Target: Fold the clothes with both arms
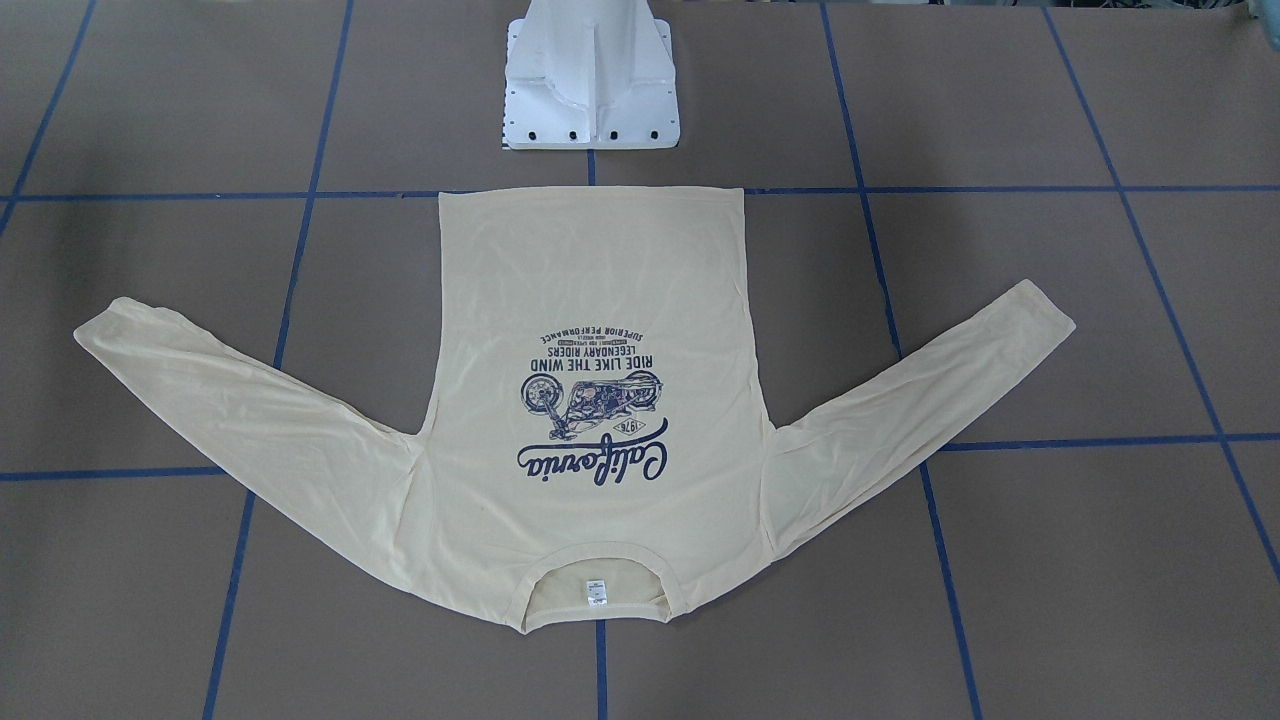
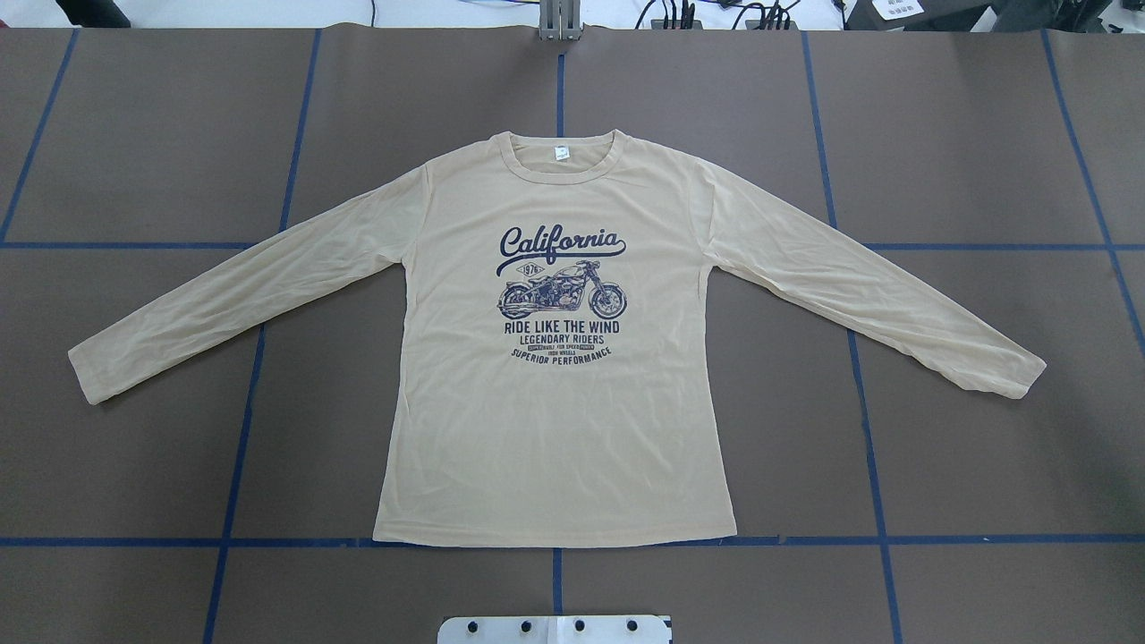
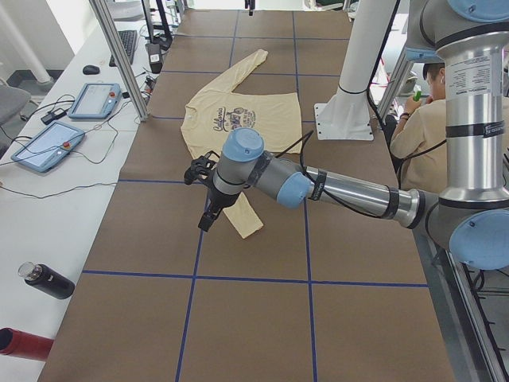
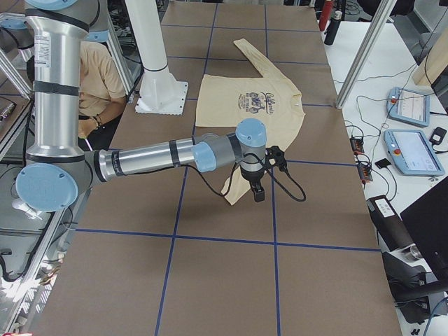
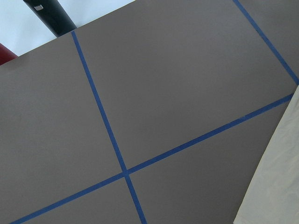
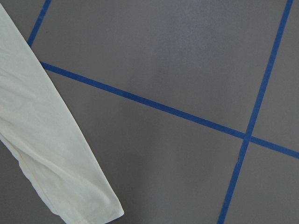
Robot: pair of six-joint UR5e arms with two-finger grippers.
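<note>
Grippers, 2: you see left gripper (image 3: 205, 223) & right gripper (image 4: 257, 193) only in side views, each near a sleeve end; both are open, holding nothing; 1 shirt (image 2: 555, 429) lies flat, print up, centred on table (image 2: 134, 465); overhead alone reads the print upright.

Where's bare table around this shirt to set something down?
Bare table lies beyond the collar in both far corners, and in the wedges between each sleeve and the body. The shirt fills the middle; its hem nears the white base plate.
</note>
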